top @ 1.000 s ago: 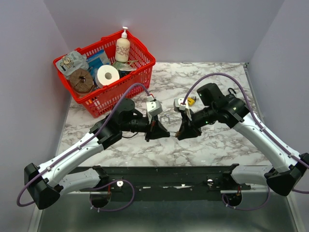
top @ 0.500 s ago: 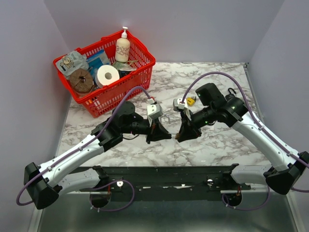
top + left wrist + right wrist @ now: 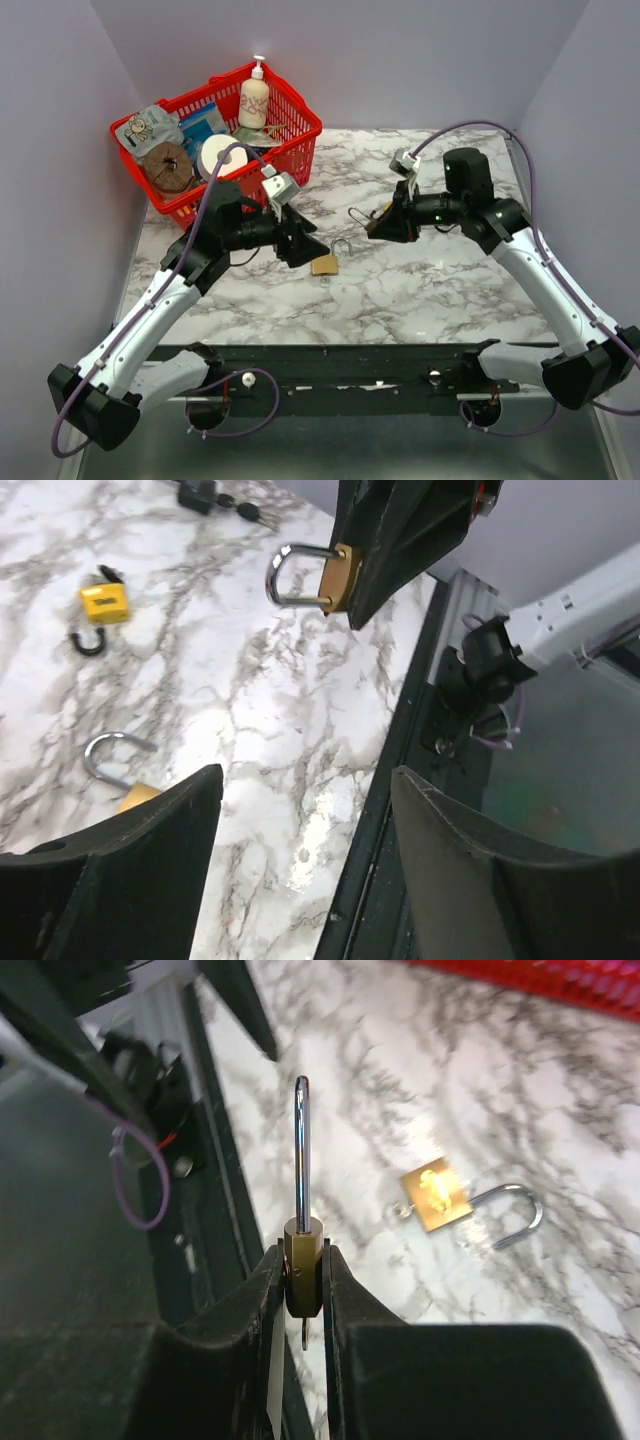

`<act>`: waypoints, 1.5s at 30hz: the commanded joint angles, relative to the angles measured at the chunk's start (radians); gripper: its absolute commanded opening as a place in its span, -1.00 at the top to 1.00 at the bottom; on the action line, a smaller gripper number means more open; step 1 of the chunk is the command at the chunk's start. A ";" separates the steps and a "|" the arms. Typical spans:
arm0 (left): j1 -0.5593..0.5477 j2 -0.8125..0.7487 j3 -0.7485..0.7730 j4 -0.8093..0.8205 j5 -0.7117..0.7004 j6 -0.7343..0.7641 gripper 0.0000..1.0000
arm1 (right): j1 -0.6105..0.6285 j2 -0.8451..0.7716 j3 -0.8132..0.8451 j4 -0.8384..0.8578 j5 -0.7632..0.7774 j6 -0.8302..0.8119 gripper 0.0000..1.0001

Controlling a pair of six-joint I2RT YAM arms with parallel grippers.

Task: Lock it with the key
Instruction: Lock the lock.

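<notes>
Above table (image 3: 450, 290), my left gripper (image 3: 305, 790) gapes wide, empty; my right gripper (image 3: 302, 1260) pinches brass padlock (image 3: 303, 1245). Next: pass padlock to left gripper.

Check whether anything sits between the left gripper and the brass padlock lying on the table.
Nothing visible does: only bare table separates the open left gripper from the brass padlock. The right gripper holds a second padlock farther right.

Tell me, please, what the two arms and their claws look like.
The left arm and right arm have white links, black joints and black bases. A purple cable loops along each. The left claw and right claw are black, with broad angular fingers, and a small grey-white camera box sits by each wrist.
</notes>
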 commanded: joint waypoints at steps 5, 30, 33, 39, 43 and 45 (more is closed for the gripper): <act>0.041 0.005 0.108 0.126 -0.223 -0.299 -0.97 | -0.015 -0.083 -0.146 0.432 0.209 0.326 0.99; -0.101 0.324 0.252 0.287 -0.545 -0.791 -0.65 | 0.131 -0.099 -0.196 0.564 0.617 0.349 0.99; -0.102 0.333 0.268 0.272 -0.558 -0.791 -0.56 | 0.148 -0.097 -0.190 0.575 0.622 0.352 0.99; -0.107 0.338 0.274 0.252 -0.564 -0.800 -0.29 | 0.177 -0.085 -0.170 0.576 0.666 0.341 0.99; -0.117 0.331 0.269 0.240 -0.581 -0.782 -0.25 | 0.184 -0.073 -0.159 0.561 0.740 0.351 0.99; -0.128 0.328 0.263 0.237 -0.585 -0.780 -0.23 | 0.186 -0.067 -0.159 0.559 0.758 0.354 0.99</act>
